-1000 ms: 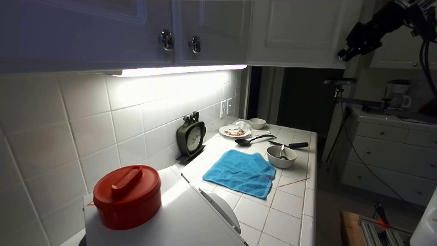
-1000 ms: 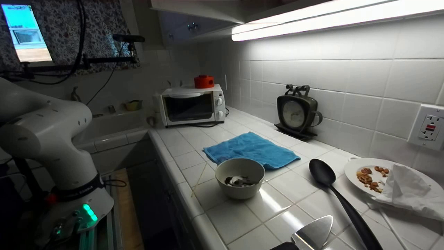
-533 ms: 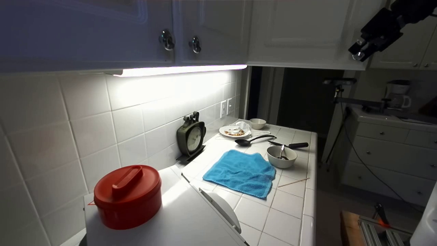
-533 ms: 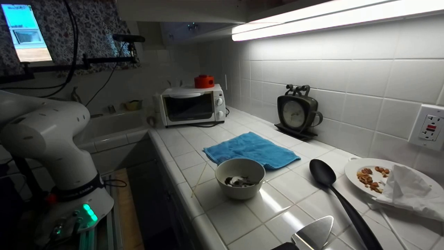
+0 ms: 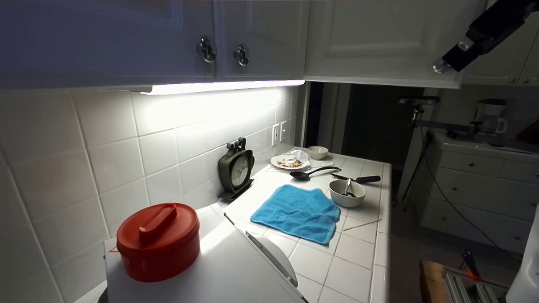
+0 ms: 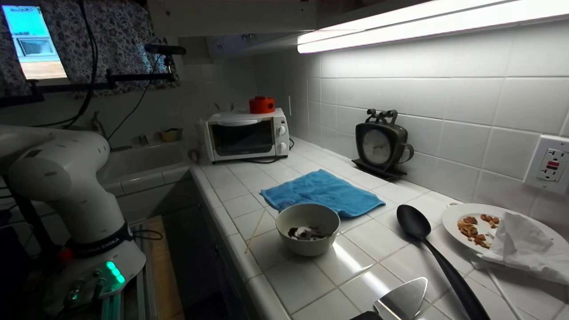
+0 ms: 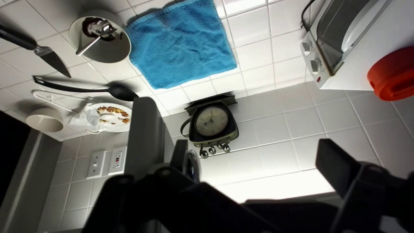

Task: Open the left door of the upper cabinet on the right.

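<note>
The left door (image 5: 379, 38), a white panelled door, stands swung out over the counter. In an exterior view its inner face (image 6: 235, 15) crosses the top. Its round silver knob (image 5: 441, 66) shows beside my gripper (image 5: 457, 59) in that exterior view. The wrist view shows the door as a grey slab (image 7: 145, 139) left of the jaws. There the knob (image 7: 193, 165) lies against or very near the inner side of one finger (image 7: 179, 153). The opposite finger (image 7: 336, 165) stands far off, so the gripper (image 7: 255, 155) is open. Little shows of the upper cabinet (image 6: 364, 11).
Two bluish-shadowed doors with paired knobs (image 5: 206, 49) adjoin the swung door. Below, the counter holds a blue towel (image 5: 299, 212), bowl (image 5: 347, 193), clock (image 5: 236, 168), plate (image 6: 480, 226) and spoon (image 6: 413, 220). A red pot (image 5: 158, 242) sits on the toaster oven (image 6: 244, 133).
The gripper has gone from partly to fully open and shifted outward. The door has swung further out, its free edge now further right in an exterior view. The knob has come into sight.
</note>
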`<control>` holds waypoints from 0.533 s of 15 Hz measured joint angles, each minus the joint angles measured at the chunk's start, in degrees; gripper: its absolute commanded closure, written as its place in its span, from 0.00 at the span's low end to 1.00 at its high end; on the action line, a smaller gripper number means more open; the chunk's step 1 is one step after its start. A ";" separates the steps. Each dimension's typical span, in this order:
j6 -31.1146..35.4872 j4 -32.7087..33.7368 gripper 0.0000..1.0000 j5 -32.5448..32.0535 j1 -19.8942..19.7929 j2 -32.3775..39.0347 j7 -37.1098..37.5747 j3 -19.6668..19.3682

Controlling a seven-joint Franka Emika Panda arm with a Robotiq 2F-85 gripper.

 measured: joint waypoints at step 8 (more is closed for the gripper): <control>1.15 -0.59 0.00 -3.41 2.76 0.26 1.99 2.19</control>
